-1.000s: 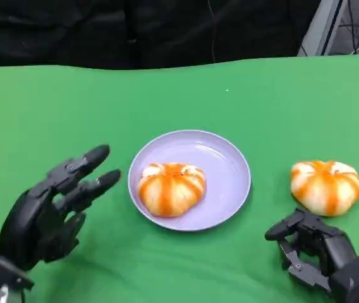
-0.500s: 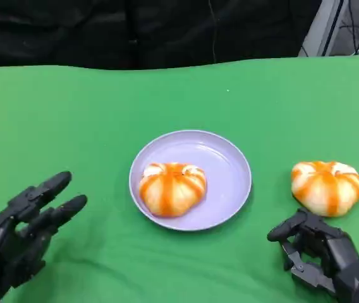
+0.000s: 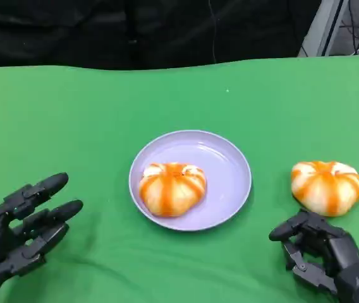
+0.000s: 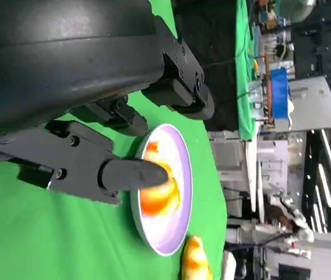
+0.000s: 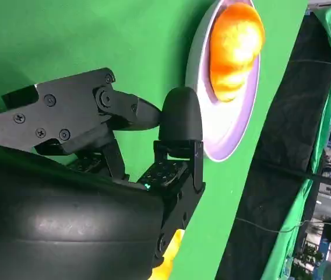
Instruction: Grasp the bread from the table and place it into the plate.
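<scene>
The left robot hand [image 4: 119,125], empty, fingers apart, draws back and down, away from a bread [image 4: 164,195] on the plate [image 4: 184,198].

Bright even overhead light; soft shadows; wrist views slightly blurred.

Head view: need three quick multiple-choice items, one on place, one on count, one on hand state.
1. Where is the bread outside the plate?
A. right of the plate, in front of the right robot hand
B. left of the plate
C. behind the plate

2. How many breads are there?
A. one
B. two
C. three

3. The left robot hand is:
A. holding bread
B. pressing the plate
C. open, holding nothing

Key: 1 A, the loose bread lies right of the plate, just beyond the right robot hand. 2 B, another bread sits in the plate. 3 C, the left robot hand has fingers spread over bare cloth.
</scene>
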Available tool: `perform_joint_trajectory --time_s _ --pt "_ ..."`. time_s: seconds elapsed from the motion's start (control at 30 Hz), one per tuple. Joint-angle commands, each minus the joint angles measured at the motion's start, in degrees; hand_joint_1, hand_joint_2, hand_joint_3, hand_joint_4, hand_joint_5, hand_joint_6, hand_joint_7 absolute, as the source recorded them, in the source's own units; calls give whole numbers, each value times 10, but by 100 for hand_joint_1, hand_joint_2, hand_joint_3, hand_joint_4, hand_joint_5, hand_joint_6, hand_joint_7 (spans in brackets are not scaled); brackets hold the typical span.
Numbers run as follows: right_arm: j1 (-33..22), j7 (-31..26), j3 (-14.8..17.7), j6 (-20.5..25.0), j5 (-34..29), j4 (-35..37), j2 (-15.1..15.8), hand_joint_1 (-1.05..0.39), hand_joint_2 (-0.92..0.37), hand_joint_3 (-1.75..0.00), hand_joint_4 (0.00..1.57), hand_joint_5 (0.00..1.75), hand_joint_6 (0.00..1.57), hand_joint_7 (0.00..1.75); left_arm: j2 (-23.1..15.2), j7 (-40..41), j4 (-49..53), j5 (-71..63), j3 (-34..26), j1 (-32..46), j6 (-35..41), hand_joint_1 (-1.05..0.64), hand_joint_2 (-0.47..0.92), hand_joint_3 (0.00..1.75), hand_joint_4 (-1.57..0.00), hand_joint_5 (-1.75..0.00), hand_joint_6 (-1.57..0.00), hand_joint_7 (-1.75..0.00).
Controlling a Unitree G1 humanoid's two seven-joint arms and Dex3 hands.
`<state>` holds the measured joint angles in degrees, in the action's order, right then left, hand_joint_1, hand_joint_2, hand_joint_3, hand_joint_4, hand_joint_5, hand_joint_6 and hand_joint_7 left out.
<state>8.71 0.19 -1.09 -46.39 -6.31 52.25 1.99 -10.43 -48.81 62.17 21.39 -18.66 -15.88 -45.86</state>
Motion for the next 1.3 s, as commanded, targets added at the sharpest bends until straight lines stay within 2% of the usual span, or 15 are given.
perform_joint_trajectory --time_s 0.03,0.23,0.3,0.37,0.4,0.43,0.47,0.53,0.57,0.6,0.77,0.93,1.3 --pt "-2 7 6 3 8 9 9 -16 -85 -63 69 175 75 123 -9 56 10 -33 2 -3 -25 18 88 71 -77 -1 -72 -1" --pt "-1 6 6 3 7 10 10 -16 -84 -63 69 175 75 123 -8 108 10 -56 5 -4 -28 18 92 69 -80 -1 -76 -1" --pt "0 6 7 2 7 12 11 -15 -85 -63 69 175 75 123 -11 144 12 -76 11 -6 -27 17 89 68 -100 -7 -97 -7" --pt "1 6 8 3 8 13 10 -15 -84 -64 69 175 75 123 -18 177 10 -97 19 -9 -13 17 75 89 -129 -13 -124 -9" --pt "1 7 8 4 8 13 9 -15 -84 -64 69 175 75 123 -22 197 7 -110 24 -8 -6 17 67 99 -142 -24 -140 -14" --pt "1 6 8 3 7 14 10 -15 -84 -64 69 175 75 123 -25 213 4 -120 27 -7 0 16 60 107 -141 -46 -144 -25" --pt "2 6 7 3 7 14 10 -15 -84 -64 69 175 75 123 -26 224 0 -126 30 -6 4 17 55 114 -134 -76 -139 -50" --pt "2 5 7 2 5 15 10 -15 -84 -65 69 175 75 123 -30 242 -14 -133 32 0 14 18 48 126 -123 -108 -124 -87" --pt "2 5 6 2 5 15 10 -15 -84 -65 69 175 74 123 -30 246 -20 -134 33 2 18 19 45 131 -117 -121 -117 -101" --pt "2 5 7 2 5 16 10 -15 -84 -65 69 175 74 123 -31 250 -26 -132 32 4 24 19 44 133 -115 -126 -115 -106" --pt "2 7 8 7 9 13 8 -15 -84 -65 69 175 75 123 -33 261 -45 -134 36 12 35 17 43 132 -112 -133 -111 -111" --pt "2 10 8 6 10 13 8 -15 -83 -65 69 175 75 122 -40 197 -32 -108 33 5 34 17 50 127 -111 -141 -111 -115" --pt "0 9 9 0 9 13 10 -14 -84 -65 68 175 75 122 -38 154 -18 -88 27 1 33 13 57 117 -112 -136 -110 -116"
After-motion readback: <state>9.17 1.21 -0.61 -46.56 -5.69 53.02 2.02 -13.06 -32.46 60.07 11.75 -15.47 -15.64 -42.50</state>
